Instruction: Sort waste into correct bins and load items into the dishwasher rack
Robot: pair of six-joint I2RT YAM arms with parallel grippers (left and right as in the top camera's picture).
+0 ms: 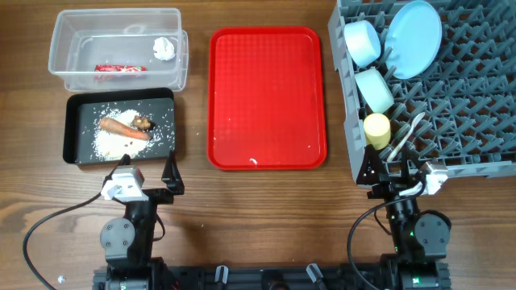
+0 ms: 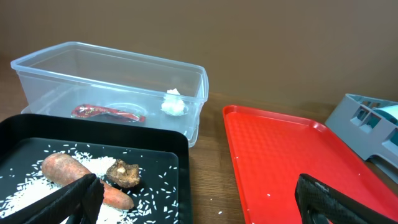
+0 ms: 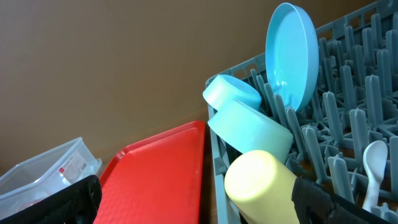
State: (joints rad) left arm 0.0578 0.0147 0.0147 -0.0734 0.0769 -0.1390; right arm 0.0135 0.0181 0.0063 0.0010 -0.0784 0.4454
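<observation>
The clear tub holds the red-and-white wrapper and a white tissue. In the black tray lie the carrot piece, a brown lump and rice crumbs. The grey rack carries the blue plate on edge, a light blue bowl, a paler bowl, the yellow cup and a white spoon. My left gripper stands open just in front of the black tray. My right gripper stands open at the rack's near corner.
The flat red serving tray lies between the bins and the rack, with a few white specks on it. Bare wooden table runs along the front between the two arm bases.
</observation>
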